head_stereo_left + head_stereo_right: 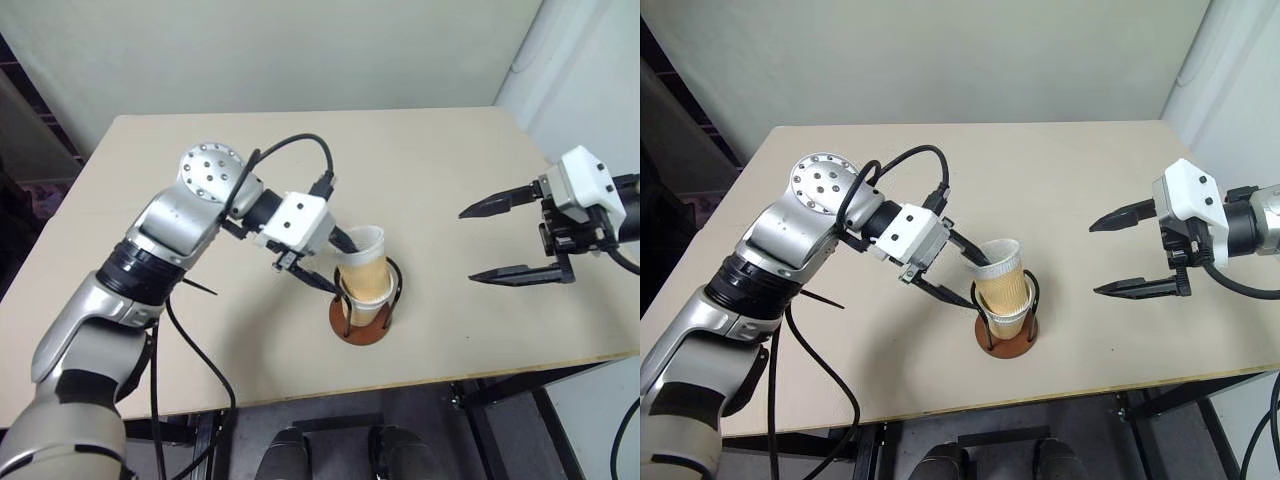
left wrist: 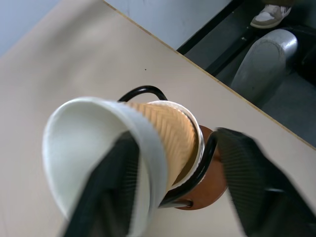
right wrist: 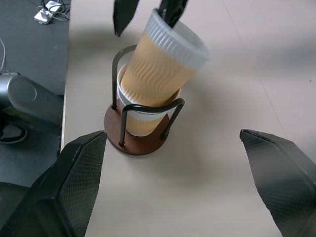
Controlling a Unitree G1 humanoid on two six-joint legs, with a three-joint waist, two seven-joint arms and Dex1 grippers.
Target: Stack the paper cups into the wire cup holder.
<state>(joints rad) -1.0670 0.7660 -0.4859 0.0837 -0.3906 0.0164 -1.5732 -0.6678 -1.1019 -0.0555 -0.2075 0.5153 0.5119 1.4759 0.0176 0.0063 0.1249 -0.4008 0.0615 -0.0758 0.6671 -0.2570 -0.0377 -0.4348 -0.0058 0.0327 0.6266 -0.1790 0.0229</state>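
Observation:
The wire cup holder (image 1: pixel 362 330) stands on its reddish-brown base near the table's front edge. A paper cup (image 1: pixel 1008 318) sits upright inside its black loops. A second paper cup (image 1: pixel 365 265) is nested in the first and leans toward my left arm. My left gripper (image 1: pixel 343 268) is open around this tilted cup's rim, with one finger (image 2: pixel 108 187) inside the cup and the other (image 2: pixel 252 182) well away from its outside wall. My right gripper (image 1: pixel 467 245) hovers open to the right of the holder, pointing at it with nothing between its fingers.
The beige table (image 1: pixel 420 160) has its front edge (image 1: pixel 400 385) just in front of the holder, with dark floor beyond it. A black cable (image 1: pixel 300 145) loops over my left wrist. Bare tabletop lies between the holder and my right gripper.

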